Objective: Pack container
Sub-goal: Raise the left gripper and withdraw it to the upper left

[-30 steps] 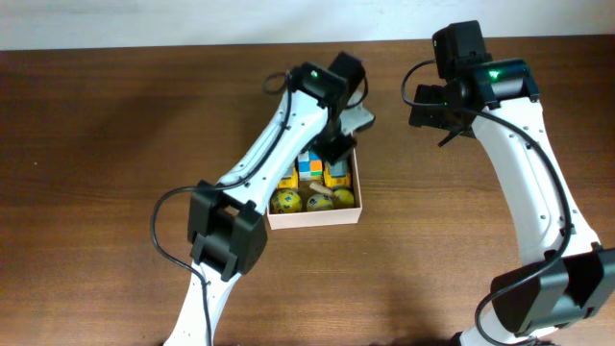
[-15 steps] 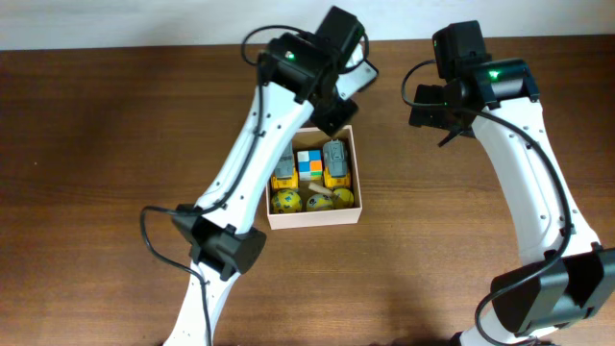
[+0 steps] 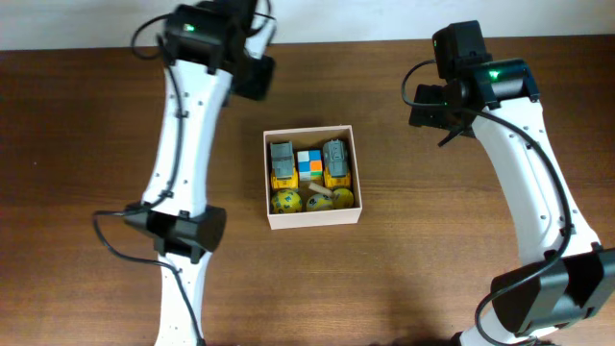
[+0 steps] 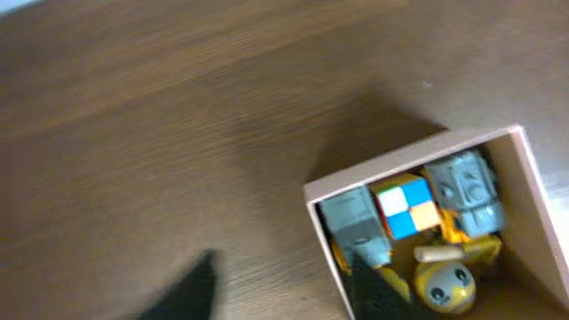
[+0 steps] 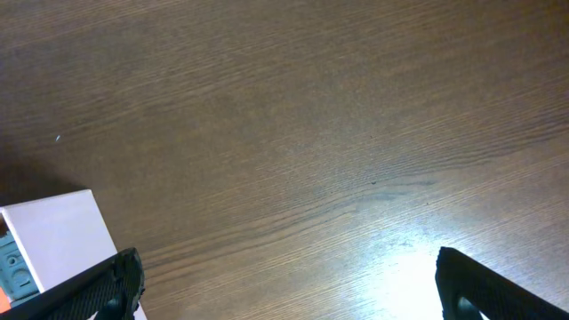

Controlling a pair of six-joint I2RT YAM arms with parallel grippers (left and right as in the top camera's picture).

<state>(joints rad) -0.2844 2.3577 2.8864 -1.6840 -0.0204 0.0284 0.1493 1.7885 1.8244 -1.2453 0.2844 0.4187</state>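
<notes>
Near the middle of the brown wooden table (image 3: 96, 192): the container (image 3: 312, 217), square and shallow, whitish outside, tan inside, flat on the wood with its top open. Along its far wall, two grey-and-yellow toy trucks (image 3: 282, 163) flanking a multicoloured cube (image 3: 308, 164). Along its near wall, yellow balls (image 3: 285, 201) with a pale stick-like piece (image 3: 323, 196) between them, too small to identify. Blurred in the left wrist view, near side cropped by the frame, a dark fingertip overlapping part of the contents. No more than a white corner in the right wrist view. Well apart toward the far left, the left gripper (image 4: 284, 298), fingers parted with nothing between them, only the tips in the left wrist view. Off to the right, clear of the box, the right gripper (image 5: 293, 293), spread wide and empty over bare wood.
</notes>
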